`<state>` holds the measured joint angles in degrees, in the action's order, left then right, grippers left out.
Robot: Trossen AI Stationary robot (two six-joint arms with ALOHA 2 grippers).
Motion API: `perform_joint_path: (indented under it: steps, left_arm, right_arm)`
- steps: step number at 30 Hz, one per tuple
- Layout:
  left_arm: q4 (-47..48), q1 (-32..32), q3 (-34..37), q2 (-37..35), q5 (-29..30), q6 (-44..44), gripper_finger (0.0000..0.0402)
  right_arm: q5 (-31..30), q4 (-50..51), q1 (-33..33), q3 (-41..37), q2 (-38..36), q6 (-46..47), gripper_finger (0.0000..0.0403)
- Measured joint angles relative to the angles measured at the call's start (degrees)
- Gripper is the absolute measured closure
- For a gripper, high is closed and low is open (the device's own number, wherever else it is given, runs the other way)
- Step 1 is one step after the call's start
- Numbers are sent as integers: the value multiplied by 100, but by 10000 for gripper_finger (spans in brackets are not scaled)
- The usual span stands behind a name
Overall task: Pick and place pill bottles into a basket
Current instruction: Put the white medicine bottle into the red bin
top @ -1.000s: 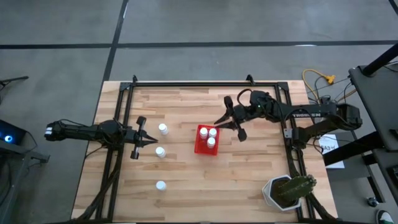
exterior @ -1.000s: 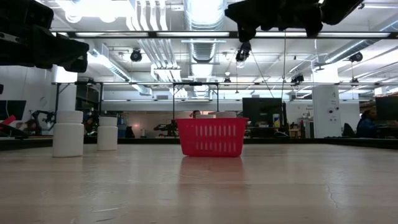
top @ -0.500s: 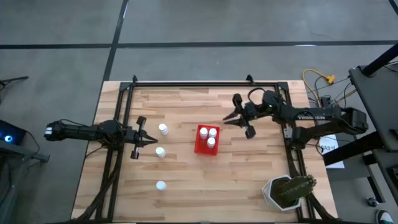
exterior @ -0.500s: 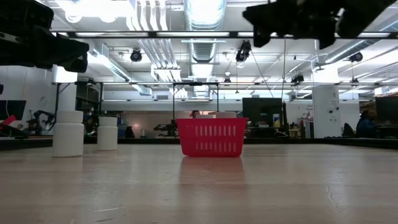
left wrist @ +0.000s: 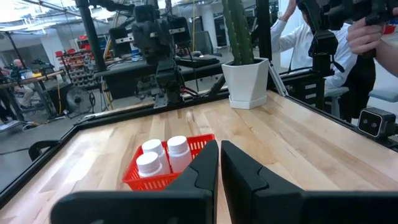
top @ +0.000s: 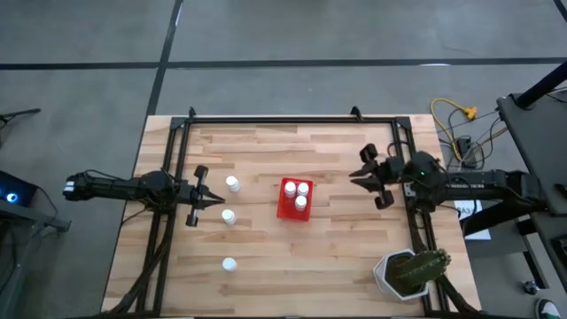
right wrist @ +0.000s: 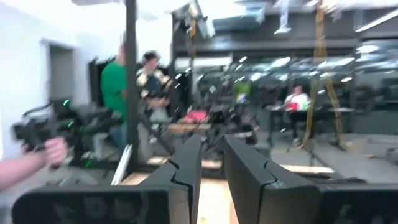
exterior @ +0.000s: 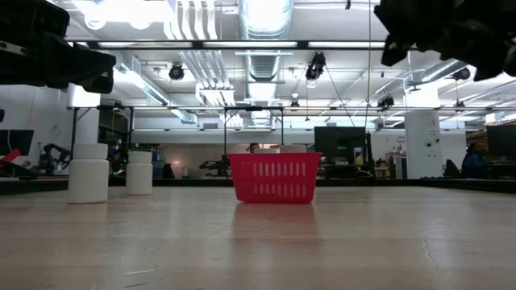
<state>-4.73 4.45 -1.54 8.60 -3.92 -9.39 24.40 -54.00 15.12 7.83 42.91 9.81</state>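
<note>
Right tool (top: 367, 177) released and empty near the worktop's (top: 337, 248) right edge, left tool (top: 205, 197) shut just left of two loose pill bottles (top: 232, 183), third loose one nearer front, three bottles in red basket (top: 288, 208) mid-worktop

Both arms are dark, slender and multi-jointed. The right arm (top: 469, 183) carries white lettering. Each gripper has two black, tapered, angular fingers (left wrist: 239, 171).
</note>
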Motion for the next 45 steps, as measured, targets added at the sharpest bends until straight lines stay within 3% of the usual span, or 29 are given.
perform_joint_path:
  steps: [12, 31, 45]
  left_arm:
    - [-156, 2, 0, -7, 20, -2, 400]
    - [-180, 1, 1, 0, 24, -5, 400]
    - [-229, 1, 0, 0, 143, 0, 400]
  right_arm:
    - [-386, -140, -739, -598, -738, -136, 344]
    - [-666, 3651, -739, -501, -3077, -553, 344]
    - [-662, 4358, -739, -703, -3807, -701, 344]
